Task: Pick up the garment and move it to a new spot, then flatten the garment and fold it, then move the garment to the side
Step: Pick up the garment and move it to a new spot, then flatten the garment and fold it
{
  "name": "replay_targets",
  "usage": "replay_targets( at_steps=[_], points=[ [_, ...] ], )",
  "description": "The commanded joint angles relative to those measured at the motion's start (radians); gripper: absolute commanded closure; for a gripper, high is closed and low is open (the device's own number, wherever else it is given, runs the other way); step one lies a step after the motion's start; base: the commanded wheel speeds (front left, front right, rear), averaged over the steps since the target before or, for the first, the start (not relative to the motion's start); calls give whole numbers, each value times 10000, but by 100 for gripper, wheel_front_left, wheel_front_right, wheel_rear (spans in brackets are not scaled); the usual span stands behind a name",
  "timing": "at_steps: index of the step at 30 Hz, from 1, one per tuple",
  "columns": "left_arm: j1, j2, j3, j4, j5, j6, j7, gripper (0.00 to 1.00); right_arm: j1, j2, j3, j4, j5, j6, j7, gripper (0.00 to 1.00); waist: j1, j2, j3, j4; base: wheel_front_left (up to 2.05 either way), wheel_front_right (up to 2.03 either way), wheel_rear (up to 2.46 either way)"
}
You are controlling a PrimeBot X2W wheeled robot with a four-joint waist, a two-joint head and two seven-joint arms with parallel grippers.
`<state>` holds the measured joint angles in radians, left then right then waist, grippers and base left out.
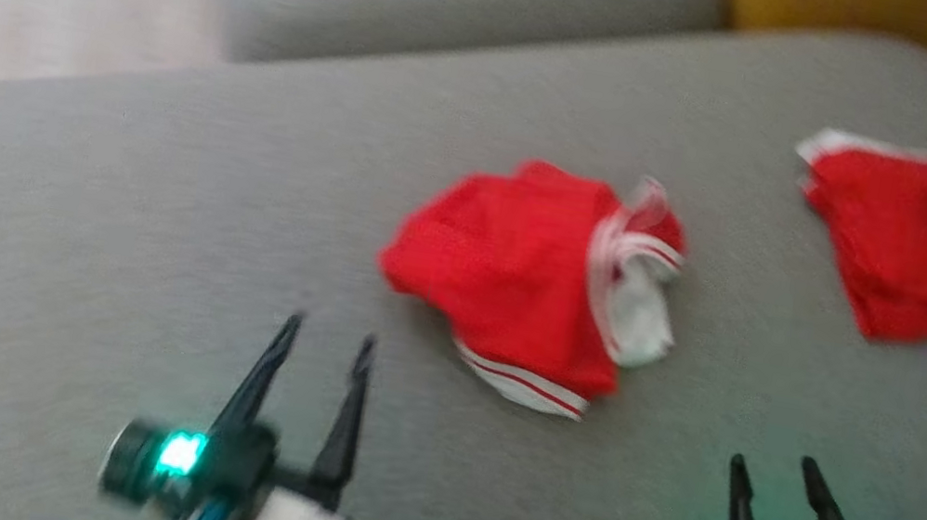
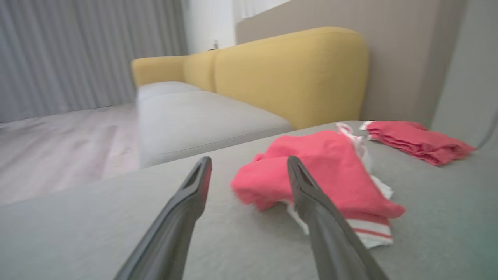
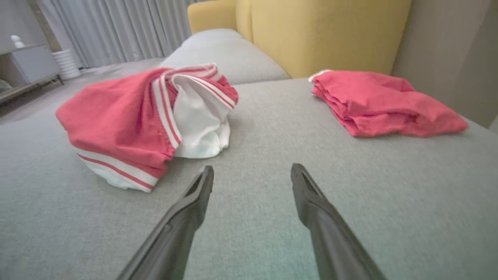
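We see the crumpled red cloth garment with white striped trim [image 1: 517, 278] lying bunched on the grey fabric sofa cushion [image 1: 100, 237]. It sits at about one o'clock from our left gripper [image 1: 330, 332] and eleven o'clock from our right gripper [image 1: 771, 462], clear of both. Each has its fingers spread wide, holding nothing. A folded red garment [image 1: 922, 247] rests at two o'clock from the crumpled one, well apart.
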<state>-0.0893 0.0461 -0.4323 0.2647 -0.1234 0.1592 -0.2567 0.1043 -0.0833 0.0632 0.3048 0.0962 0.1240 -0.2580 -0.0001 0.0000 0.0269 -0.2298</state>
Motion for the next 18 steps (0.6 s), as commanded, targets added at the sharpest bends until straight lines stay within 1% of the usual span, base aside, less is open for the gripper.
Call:
replay_targets(
  at_steps=[1,5,9,12,18],
  points=[
    [295,49,523,-821,114,189,-50,0,-134,-92,22,-476,-106,67,-38,0,1,0,-1269,1617,0,0,0],
    [1625,47,791,-1777,393,486,-50,0,327,35,-264,-663,-207,67,-38,0,1,0,-1683,2260,0,0,0],
    [2395,45,761,-2072,657,536,-50,0,869,175,-417,-787,-249,67,-38,0,1,0,-2067,2744,0,0,0],
    [2660,45,854,-2075,717,585,-51,0,1162,245,-329,-841,-293,67,-38,0,1,0,-2226,2834,0,0,0],
    [2913,43,1052,-1920,684,711,-51,0,1346,299,-143,-890,-167,67,-38,0,1,0,-2383,2757,0,0,0]
  ],
)
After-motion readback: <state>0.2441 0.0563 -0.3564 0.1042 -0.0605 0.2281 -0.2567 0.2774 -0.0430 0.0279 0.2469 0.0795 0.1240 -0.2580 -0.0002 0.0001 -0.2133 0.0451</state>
